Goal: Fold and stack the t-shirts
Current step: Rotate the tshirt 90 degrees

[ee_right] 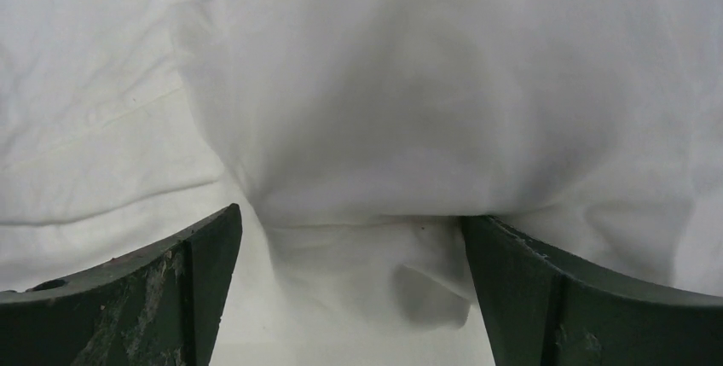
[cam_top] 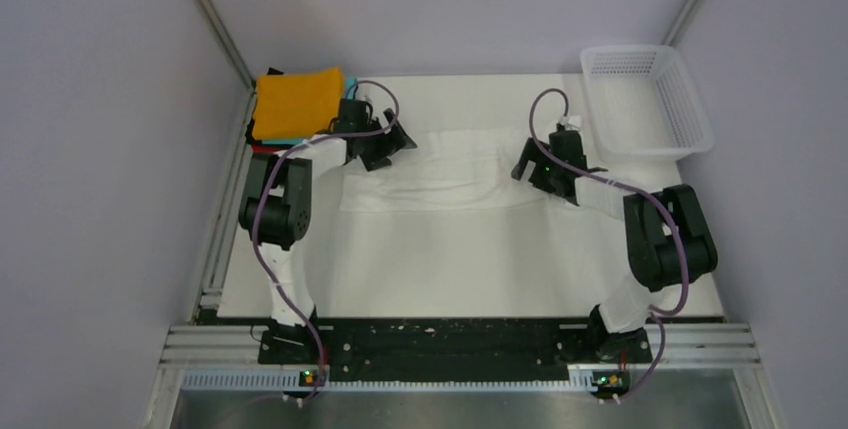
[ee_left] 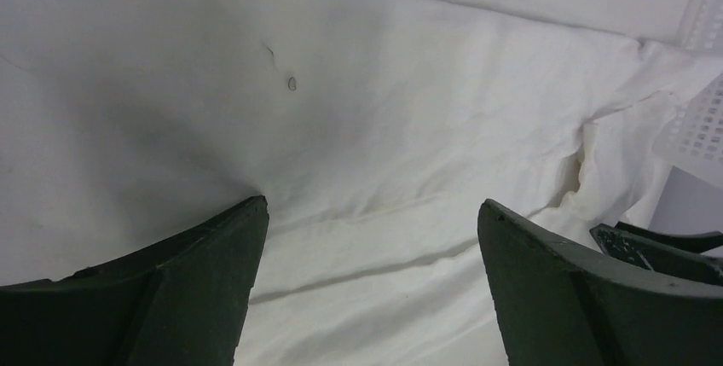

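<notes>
Left gripper [ee_left: 371, 212] and right gripper [ee_right: 349, 217] gape wide, grasping nothing, over opposite ends of the white shirt [cam_top: 440, 174], a long band mid-table. Folding seems half done; next calls for pinching 1 end and folding it across before stacking.

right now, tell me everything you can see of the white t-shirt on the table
The white t-shirt is plain, soft-looking cloth, creased and wrinkled. It lies as a wide, flattened band across the table, apparently folded over lengthwise. The left gripper stands open over its left end. The right gripper stands open over its right end, where the cloth bunches up between the fingers. Neither holds it.
</notes>
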`<state>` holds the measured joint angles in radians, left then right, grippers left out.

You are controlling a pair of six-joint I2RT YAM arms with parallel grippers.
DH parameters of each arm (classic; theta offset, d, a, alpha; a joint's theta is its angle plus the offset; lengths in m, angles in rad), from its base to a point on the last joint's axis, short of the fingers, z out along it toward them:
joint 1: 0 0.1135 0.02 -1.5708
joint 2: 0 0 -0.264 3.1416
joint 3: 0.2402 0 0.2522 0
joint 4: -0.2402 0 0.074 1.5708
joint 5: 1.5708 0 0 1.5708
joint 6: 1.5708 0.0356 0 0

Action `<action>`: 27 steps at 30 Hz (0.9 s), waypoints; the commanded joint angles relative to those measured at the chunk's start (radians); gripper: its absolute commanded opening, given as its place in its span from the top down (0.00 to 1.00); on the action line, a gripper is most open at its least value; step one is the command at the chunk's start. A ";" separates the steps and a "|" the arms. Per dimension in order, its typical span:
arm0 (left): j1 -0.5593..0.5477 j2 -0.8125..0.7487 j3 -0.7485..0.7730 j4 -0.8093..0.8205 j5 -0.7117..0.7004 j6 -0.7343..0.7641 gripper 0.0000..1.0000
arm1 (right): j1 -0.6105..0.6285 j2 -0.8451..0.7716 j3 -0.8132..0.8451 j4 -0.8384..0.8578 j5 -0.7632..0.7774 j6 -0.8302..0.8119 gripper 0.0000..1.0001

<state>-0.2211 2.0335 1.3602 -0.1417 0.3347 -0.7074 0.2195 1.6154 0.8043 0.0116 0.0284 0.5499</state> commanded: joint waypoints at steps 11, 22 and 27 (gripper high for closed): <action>-0.283 -0.376 -0.734 0.188 -0.107 -0.344 0.03 | -0.008 0.598 0.616 -0.008 -0.290 -0.003 0.02; -0.650 -0.405 -0.756 0.362 -0.325 -0.659 0.03 | 0.069 1.064 1.365 -0.113 -0.477 0.019 0.02; -0.656 -0.390 -0.708 0.311 -0.377 -0.647 0.02 | 0.076 1.148 1.515 -0.118 -0.460 0.018 0.02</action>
<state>-0.8658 1.6100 0.6445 0.3195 0.0235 -1.3392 0.2657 2.6701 2.2524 -0.0097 -0.4362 0.5697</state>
